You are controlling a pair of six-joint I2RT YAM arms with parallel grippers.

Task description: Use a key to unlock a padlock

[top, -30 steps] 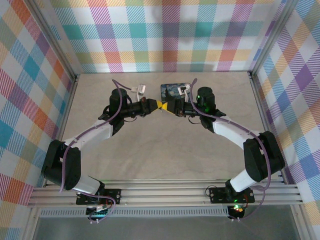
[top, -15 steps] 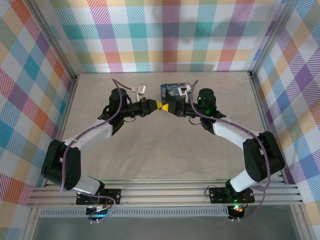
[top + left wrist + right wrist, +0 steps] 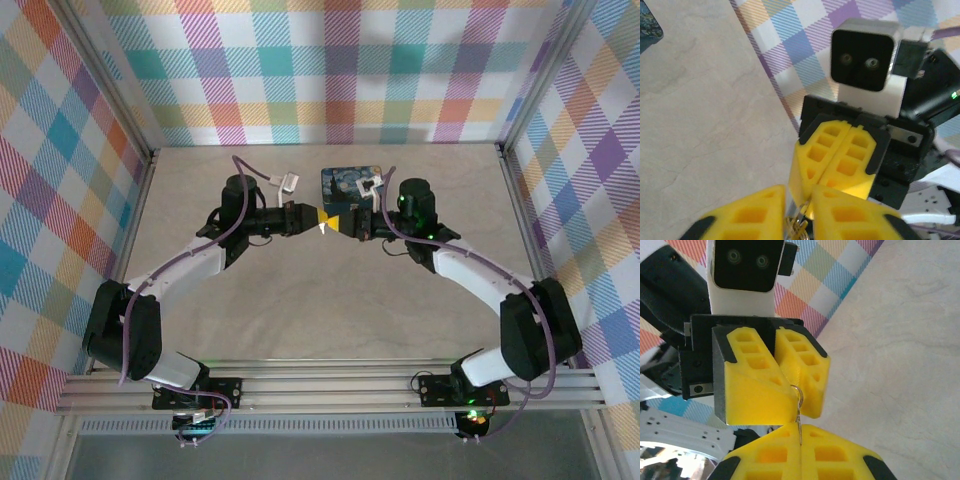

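Where the padlock lies I cannot tell: no blue body can be made out among the yellow fingers. What does show at the meeting point is the key (image 3: 799,422), a thin silvery sliver seen edge-on, with a small wire ring (image 3: 797,391) at its outer end. The right hand (image 3: 801,436) has its two yellow fingers pressed together on the sliver, which runs straight into the seam between them. The ring end reaches the tips of the left hand (image 3: 799,200), whose fingers stand slightly apart with the ring sitting in the narrow gap; whether they touch the metal I cannot tell. From above, the two hands meet tip to tip over the middle of the pale surface (image 3: 300,320), both arms bent inward toward each other. Just behind the meeting point, on the far side, lies a dark blue-green tin (image 3: 350,182) with a swirly printed lid, close to the right arm's wrist. Plaid walls (image 3: 330,70) in pastel colours close the surface in on three sides
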